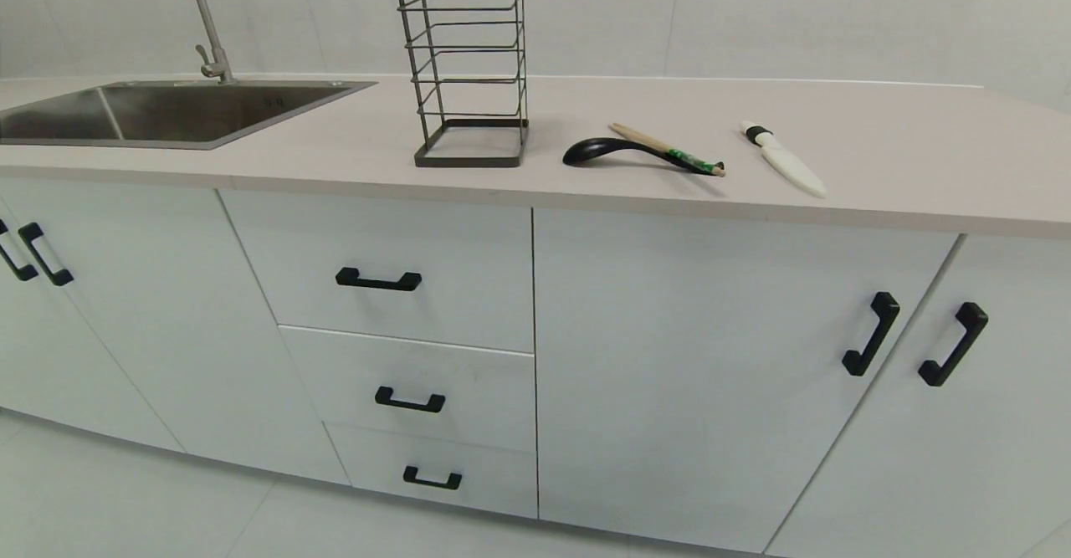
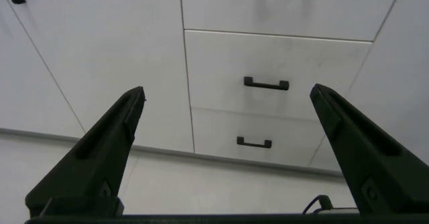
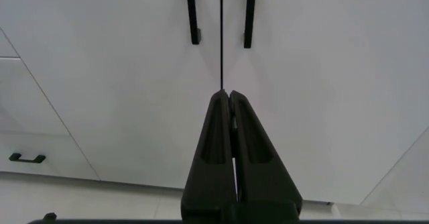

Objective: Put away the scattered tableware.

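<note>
Left hand (image 2: 226,90) spread wide, empty; right hand (image 3: 228,94) pressed together, empty. Risk: chopsticks (image 1: 668,150) lying across black ladle (image 1: 587,152) could roll off table (image 1: 920,165) if jostled.

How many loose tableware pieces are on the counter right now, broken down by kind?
Black spoon: 1
Pair of chopsticks: 1
White knife: 1
Total: 3, counting the pair as one, all lying on the counter to the right of the wire rack.
</note>
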`<state>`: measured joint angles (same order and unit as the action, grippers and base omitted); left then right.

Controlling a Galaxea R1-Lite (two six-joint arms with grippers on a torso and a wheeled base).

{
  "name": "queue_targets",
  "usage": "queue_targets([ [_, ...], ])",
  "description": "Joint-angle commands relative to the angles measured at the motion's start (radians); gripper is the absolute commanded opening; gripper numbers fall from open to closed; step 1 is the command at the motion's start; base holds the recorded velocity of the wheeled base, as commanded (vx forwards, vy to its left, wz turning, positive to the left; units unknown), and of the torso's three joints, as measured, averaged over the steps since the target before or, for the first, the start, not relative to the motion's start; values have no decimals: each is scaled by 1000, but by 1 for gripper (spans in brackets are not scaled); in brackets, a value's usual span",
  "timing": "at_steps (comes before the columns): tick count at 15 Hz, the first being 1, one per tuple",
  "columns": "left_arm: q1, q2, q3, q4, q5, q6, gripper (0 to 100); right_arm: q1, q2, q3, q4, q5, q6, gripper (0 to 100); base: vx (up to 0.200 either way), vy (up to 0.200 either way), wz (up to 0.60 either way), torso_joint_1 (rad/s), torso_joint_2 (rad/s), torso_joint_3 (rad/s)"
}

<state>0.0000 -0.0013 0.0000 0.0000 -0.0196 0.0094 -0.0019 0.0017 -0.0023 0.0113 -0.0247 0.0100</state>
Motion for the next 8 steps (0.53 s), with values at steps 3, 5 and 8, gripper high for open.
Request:
queue_targets([
  [3, 0, 1, 0, 0, 0, 0, 100, 0, 1, -1, -1, 0, 2, 0, 0, 200, 400, 1, -5, 5],
  [5, 0, 1, 0, 0, 1, 0, 100, 0, 1, -1, -1, 0, 1, 0, 0, 200, 0, 2, 0, 0],
  [8, 0, 1, 0, 0, 0, 0, 100, 0, 1, -1, -1, 0, 1, 0, 0, 0, 0, 0, 0, 0],
])
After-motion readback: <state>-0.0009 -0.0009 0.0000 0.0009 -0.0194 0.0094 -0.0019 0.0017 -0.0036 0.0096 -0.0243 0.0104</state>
